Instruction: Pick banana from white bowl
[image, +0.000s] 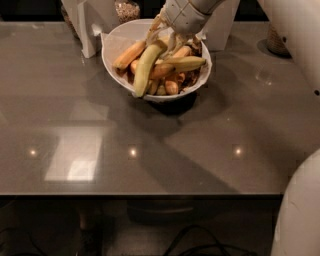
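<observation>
One gripper (163, 41), top centre, down in the white bowl (111, 47); I read jaws as prob. pinched narrow on upper end of banana (145, 67), which slants to bowl's lower-left rim.

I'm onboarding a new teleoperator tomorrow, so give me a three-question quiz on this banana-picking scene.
1. Short answer: what does the white bowl stand on?
2. Pick one: where is the gripper? A) over the bowl's far side, at the upper end of the banana; B) right of the bowl; C) left of the bowl.
3. True or false: the banana lies outside the bowl.

Key: 1) the grey table; 2) A; 3) false.
</observation>
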